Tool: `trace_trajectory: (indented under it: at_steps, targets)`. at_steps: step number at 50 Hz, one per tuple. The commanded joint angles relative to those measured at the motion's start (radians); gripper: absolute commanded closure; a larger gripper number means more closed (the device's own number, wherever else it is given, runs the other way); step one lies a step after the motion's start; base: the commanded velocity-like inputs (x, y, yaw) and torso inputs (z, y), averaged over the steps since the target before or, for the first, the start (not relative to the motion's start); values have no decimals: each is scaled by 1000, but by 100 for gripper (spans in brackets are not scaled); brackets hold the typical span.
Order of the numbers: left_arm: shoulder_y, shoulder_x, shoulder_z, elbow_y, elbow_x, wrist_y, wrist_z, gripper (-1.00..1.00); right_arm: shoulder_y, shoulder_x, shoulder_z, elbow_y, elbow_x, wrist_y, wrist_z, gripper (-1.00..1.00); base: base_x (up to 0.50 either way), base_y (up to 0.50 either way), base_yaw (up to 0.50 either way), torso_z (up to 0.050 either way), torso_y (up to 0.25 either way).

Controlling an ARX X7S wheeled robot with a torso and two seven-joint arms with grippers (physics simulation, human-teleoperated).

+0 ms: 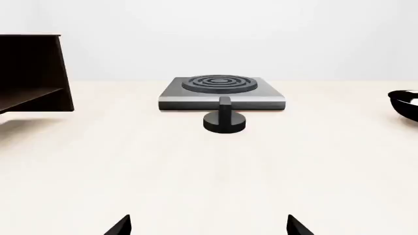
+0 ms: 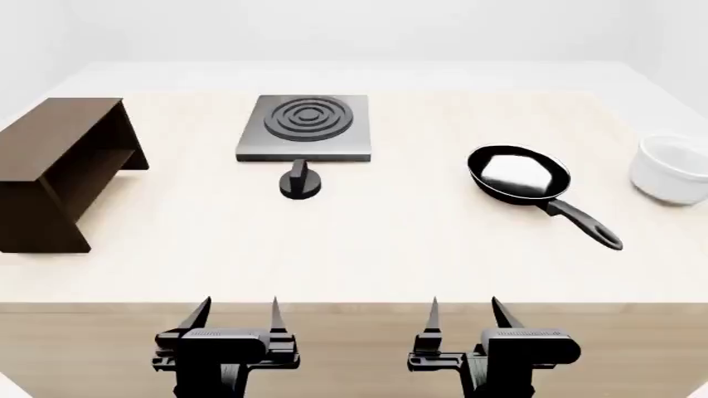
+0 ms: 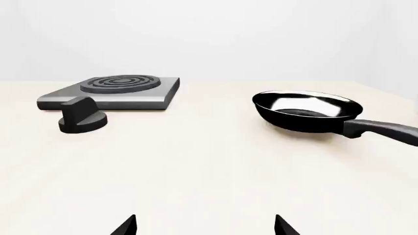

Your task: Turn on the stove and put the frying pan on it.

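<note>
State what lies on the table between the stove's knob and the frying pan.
Nothing: in the head view only bare table lies between the knob and the frying pan; the right wrist view agrees.

Bright, even, diffuse light fills all three views — shadows are faint and soft on the pale counter (image 2: 387,240). A glossy pale reflection sits inside the frying pan (image 2: 518,174). Everything renders sharp — no blur, glare or visible edge distortion.
</note>
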Motion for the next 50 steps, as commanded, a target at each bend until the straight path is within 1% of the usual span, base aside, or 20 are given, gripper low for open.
trace_trajectory:
  at_steps: [1,4,5,10,11,12,14,19,21,23,24,27,28,30,35,41,50]
  targets:
    - [3,-15,18,-11,-8,19,-27,-100,-2,15,-27,9,6,-16,23,-100,0,0,0,0,0]
    - [-1,-24,19,-12,-19,18,-64,-100,-6,26,-44,8,7,-28,46,-100,0,0,0,0,0]
    - [-1,-28,18,-12,-36,15,-61,-100,-6,28,-45,12,12,-32,52,-100,0,0,0,0,0]
    - [-2,-43,42,-14,-19,1,-93,-100,-6,38,-51,14,38,-28,72,-100,0,0,0,0,0]
    - [-1,-43,42,-13,-28,4,-94,-100,-4,40,-54,15,40,-25,76,-100,0,0,0,0,0]
    - [-4,-51,54,-10,-15,-28,-93,-100,-4,42,-57,12,43,-21,77,-100,0,0,0,0,0]
    - [-7,-51,55,-21,-26,-11,-98,-100,-2,52,-72,12,57,-13,57,-100,0,0,0,0,0]
    - [-18,-63,58,11,-51,-64,-98,-100,-1,58,-71,-19,35,3,108,-100,0,0,0,0,0]
    - [-18,-71,54,54,-62,-77,-98,-100,7,74,-83,-77,40,98,95,-100,0,0,0,0,0]
    - [-27,-77,51,98,-63,-108,-108,-100,6,77,-68,-150,88,164,83,-100,0,0,0,0,0]
    - [-39,-86,49,151,-53,-155,-120,-100,16,87,-60,-230,103,253,89,-100,0,0,0,0,0]
    - [-52,-102,50,230,-56,-204,-120,-100,34,101,-53,-329,113,351,105,-100,0,0,0,0,0]
    - [-64,-106,42,277,-70,-267,-122,-100,44,107,-51,-387,117,409,114,-100,0,0,0,0,0]
    - [-69,-111,40,307,-79,-300,-123,-100,39,115,-57,-421,111,394,116,-100,0,0,0,0,0]
    - [-74,-121,41,354,-94,-342,-125,-100,41,125,-64,-470,114,424,123,-100,171,0,0,0,0]
    - [-75,-126,43,354,-98,-332,-135,-100,48,125,-46,-487,153,450,124,-100,484,0,0,0,0]
    - [-71,-130,49,334,-102,-314,-148,-100,44,130,-50,-477,164,440,133,-100,500,0,0,0,0]
